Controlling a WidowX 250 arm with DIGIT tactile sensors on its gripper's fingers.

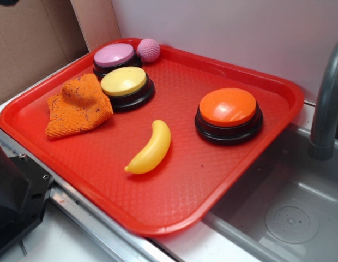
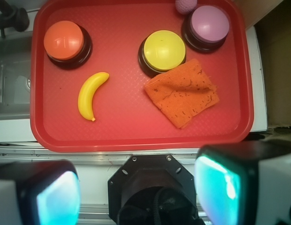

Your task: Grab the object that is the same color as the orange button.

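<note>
Exterior view: a red plastic tray (image 1: 256,158) with a textured floor lies on a metal counter beside a steel sink (image 1: 289,218), with a grey faucet pipe (image 1: 327,103) at the right edge.
Task object: the small orange woven cloth rag with dark specks (image 1: 78,106) lies rumpled on the tray floor near the tray's left side, just beside the yellow-topped round button (image 1: 125,87); whether they touch I cannot tell.
Orange button: the large round push button with an orange domed top and black base (image 1: 228,113) stands on the tray's right part, well apart from the rag.
Other items: a yellow plastic banana (image 1: 149,148) lies between the rag and the orange button; a pink-topped round button (image 1: 115,57) stands behind the yellow one, with a small pink dimpled ball (image 1: 148,49) just beside it at the tray's far rim.
Wrist view: the gripper (image 2: 136,192) hangs above the counter edge outside the tray, high up and well away from the rag (image 2: 183,93).
Fingers: the two pale pads (image 2: 58,199) stand wide apart, holding nothing.
</note>
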